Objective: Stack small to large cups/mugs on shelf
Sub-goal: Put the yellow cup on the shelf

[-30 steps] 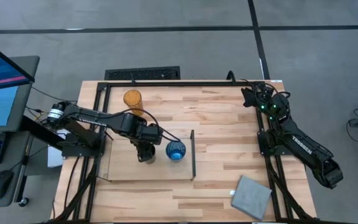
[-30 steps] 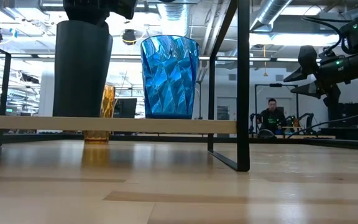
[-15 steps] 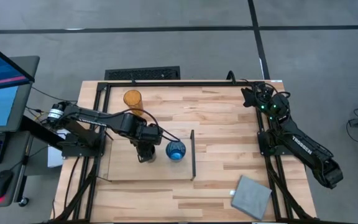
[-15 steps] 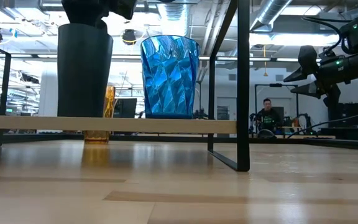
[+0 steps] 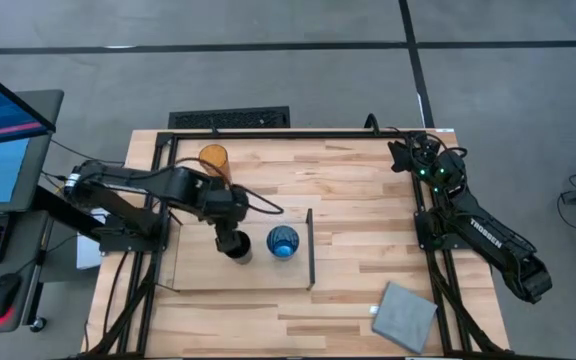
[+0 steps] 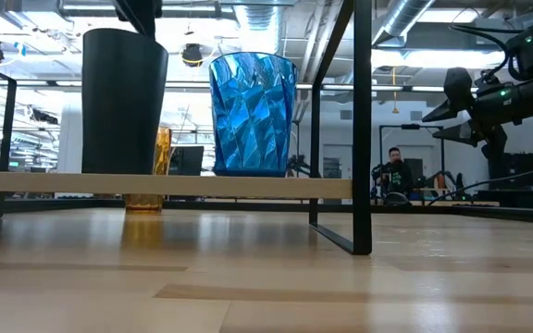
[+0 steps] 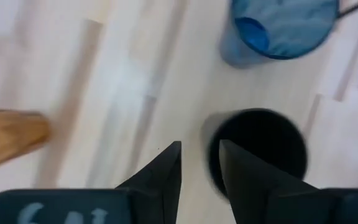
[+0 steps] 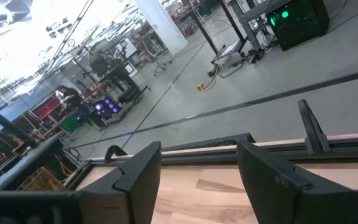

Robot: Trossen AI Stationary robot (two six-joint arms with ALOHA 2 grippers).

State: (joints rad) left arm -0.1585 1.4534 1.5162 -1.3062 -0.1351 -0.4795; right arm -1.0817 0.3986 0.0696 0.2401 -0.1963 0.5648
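Note:
A short black cup (image 5: 238, 247) (image 6: 123, 102) and a translucent blue cup (image 5: 282, 242) (image 6: 253, 111) stand upright side by side on the plywood shelf (image 5: 193, 268). The blue one is nearer the shelf's dark upright wall (image 5: 311, 250). A taller orange tumbler (image 5: 214, 160) stands on the table beyond the shelf. My left gripper (image 7: 201, 167) is open just above the black cup's rim (image 7: 213, 155), pointing down. My right gripper (image 8: 201, 180) waits open in the air at the table's far right. My left gripper's open fingers point down over the black cup's rim (image 6: 146, 32), on its left side. In the low view one finger (image 6: 139, 11) ends right at the rim. I cannot tell whether it touches. The cup stands upright on the shelf.
A grey square pad (image 5: 405, 315) lies at the near right of the table. A black frame (image 5: 268, 132) runs along the table's far and side edges. Bare wood lies between the shelf wall and the right arm's base (image 5: 438, 225).
My left gripper has opened and let go of the black cup, then risen above it. It has barely moved sideways. The cup has stayed upright on the shelf beside the blue one.

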